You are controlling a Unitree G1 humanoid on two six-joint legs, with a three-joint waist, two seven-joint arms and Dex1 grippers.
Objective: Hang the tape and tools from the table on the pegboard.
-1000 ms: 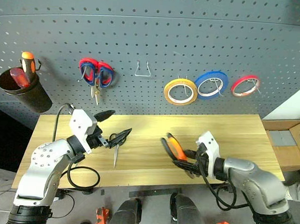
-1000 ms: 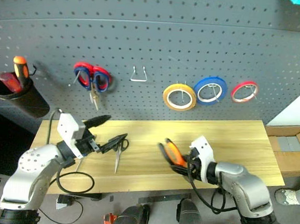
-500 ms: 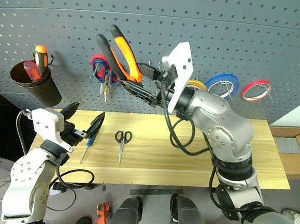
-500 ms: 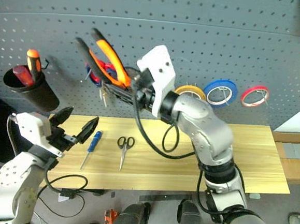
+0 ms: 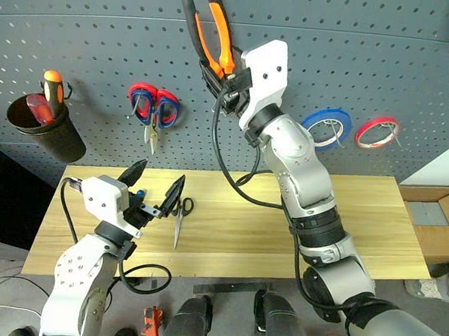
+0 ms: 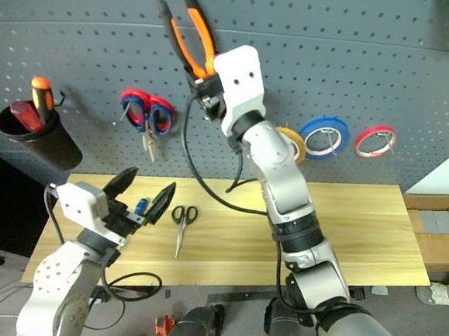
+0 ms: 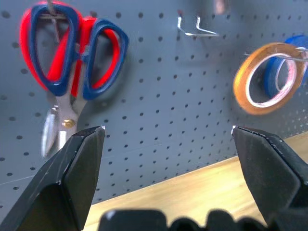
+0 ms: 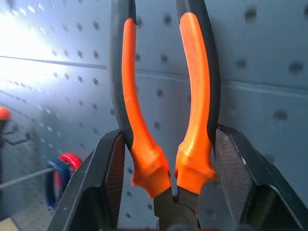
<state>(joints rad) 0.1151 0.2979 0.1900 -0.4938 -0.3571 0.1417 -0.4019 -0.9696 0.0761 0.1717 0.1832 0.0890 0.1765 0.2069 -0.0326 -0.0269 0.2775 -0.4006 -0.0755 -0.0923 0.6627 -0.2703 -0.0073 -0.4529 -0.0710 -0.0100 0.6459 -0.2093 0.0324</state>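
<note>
Pliers (image 5: 214,29), rigid and likely head-heavy, pinched by right end effector (image 5: 227,79) just above the pivot, handles up toward pegboard (image 5: 357,62); left end effector (image 5: 157,192) spread, empty.

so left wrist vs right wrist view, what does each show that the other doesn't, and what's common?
Left wrist view alone: the left gripper, open and holding nothing, the empty wire hook, the tape hanging with the blue ring behind it, and the table edge. Right wrist view alone: the right gripper shut on the pliers, handles pointing up. Both share the pegboard and the red-and-blue-handled scissors hanging on it.
</note>
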